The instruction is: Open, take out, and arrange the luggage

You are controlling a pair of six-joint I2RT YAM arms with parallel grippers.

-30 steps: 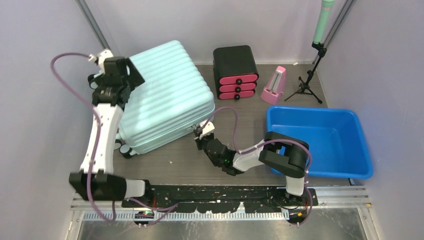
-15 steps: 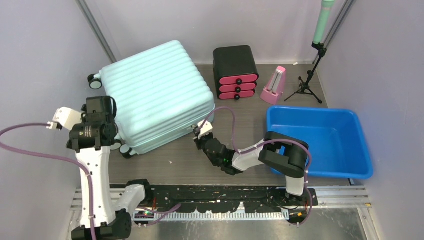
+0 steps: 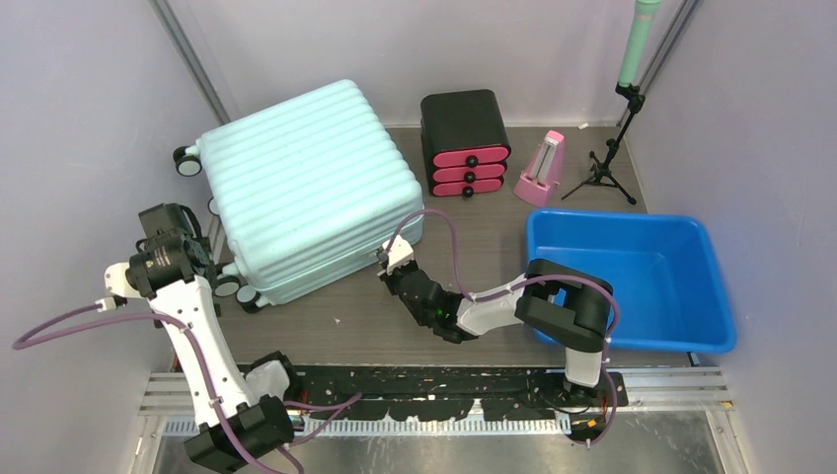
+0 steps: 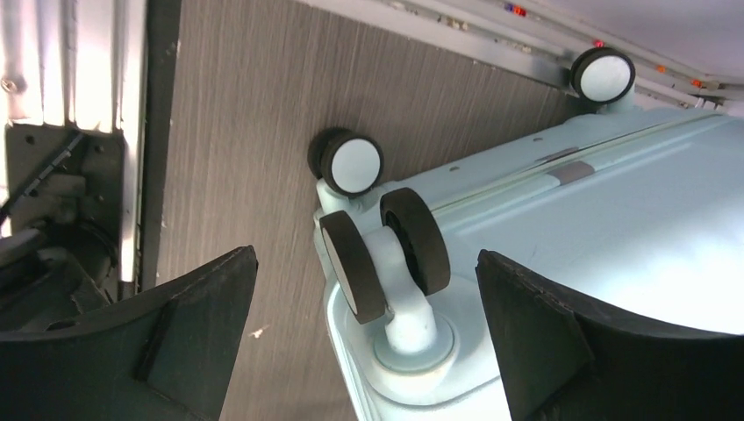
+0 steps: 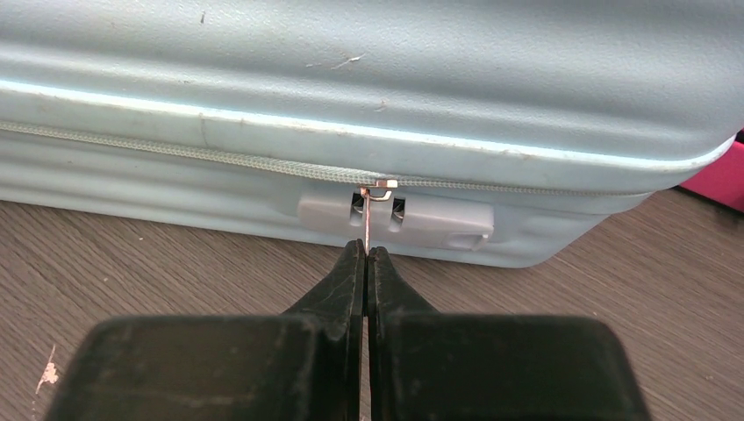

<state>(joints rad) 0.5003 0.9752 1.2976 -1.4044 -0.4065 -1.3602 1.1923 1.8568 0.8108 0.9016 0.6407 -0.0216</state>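
Two arms flank the luggage (image 3: 306,188), which lies flat at 10 o'clock on the table (image 3: 345,331). The right gripper (image 5: 366,256) meets the case's 5 o'clock edge, its fingers clenched on the thin metal zipper pull (image 5: 369,221), just below the grey lock block (image 5: 439,219). The left gripper (image 4: 364,263) hangs at the 8 o'clock corner, spread wide and holding nothing, with a twin caster wheel (image 4: 412,241) between its fingers and apart from both.

The shell is pale mint hard plastic, ribbed across its broad face, with rounded corners. Woven grey zip tape follows the seam. The wheels are black with pale hubs, and the tabletop is grey wood-grain.

A wall stands close at the case's 9 o'clock. Bare tabletop lies at its 6 o'clock. A black drawer box (image 3: 465,118) sits near at 2 o'clock, and a blue tub (image 3: 632,341) lies apart at 4 o'clock.
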